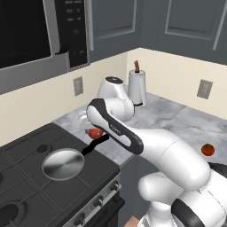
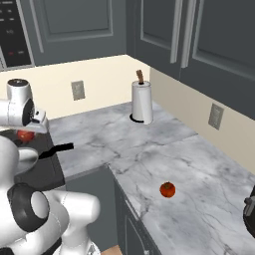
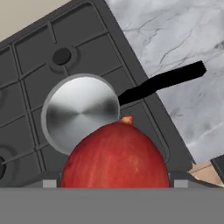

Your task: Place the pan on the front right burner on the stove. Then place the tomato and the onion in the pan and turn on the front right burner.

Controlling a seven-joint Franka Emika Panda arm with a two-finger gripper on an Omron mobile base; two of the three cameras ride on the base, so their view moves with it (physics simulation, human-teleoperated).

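Pan is sitting on the stove's front right burner, handle reaching over the counter edge. Gripper is apparently clasping the onion above it, ready for dropping in. Tomato is waiting near the counter's front edge.

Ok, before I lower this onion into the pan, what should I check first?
1. Pan sits on the front right burner: ok.
2. Onion held in the gripper: ok.
3. Onion centred over the pan: not ok, it hangs toward the handle side.
4. Pan bowl free of other things: ok.
5. Tomato waiting on the counter: ok.
6. Knobs all off: cannot tell.
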